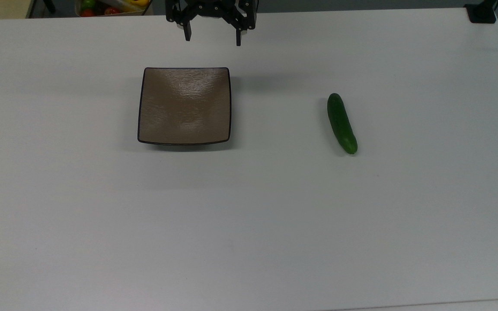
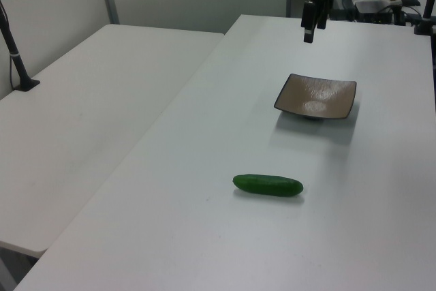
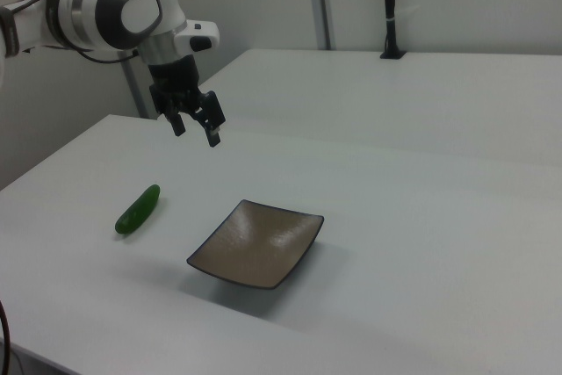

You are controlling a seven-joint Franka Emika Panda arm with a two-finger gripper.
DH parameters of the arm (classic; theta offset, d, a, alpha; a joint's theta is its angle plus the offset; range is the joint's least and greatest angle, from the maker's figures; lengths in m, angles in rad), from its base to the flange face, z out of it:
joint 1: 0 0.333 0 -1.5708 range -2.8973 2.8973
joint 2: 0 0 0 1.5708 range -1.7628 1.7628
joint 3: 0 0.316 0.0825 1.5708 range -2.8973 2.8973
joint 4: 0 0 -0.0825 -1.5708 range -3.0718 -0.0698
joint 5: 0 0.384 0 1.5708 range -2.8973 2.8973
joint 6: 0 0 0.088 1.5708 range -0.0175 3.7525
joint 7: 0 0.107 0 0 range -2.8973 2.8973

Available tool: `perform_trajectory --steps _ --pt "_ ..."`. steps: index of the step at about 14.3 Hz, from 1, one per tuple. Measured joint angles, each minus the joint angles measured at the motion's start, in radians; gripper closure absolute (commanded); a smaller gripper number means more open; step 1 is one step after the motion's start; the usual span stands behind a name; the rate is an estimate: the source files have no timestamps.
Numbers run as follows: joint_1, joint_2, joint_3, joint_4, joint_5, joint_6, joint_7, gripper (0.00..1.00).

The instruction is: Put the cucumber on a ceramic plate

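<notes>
Cucumber point(image 1: 342, 123) on table, well apart from pincer point(image 1: 212, 38).

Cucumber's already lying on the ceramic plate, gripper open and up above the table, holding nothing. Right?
Not quite. The cucumber is not on the ceramic plate: it lies on the bare table, well apart from the plate, toward the top view's right. The plate holds nothing. The rest stands: the gripper is open, above the table, holding nothing.

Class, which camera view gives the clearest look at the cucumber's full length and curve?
The top view: the cucumber lies lengthwise on the bare table, curve visible. The left view shows it side-on, curve not visible; the right view shows it foreshortened.
</notes>
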Motion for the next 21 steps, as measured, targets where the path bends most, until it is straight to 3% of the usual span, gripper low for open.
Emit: perform_trajectory --steps 21 --pt "0.002 -0.015 0.001 -0.010 0.005 0.021 -0.010 0.00"
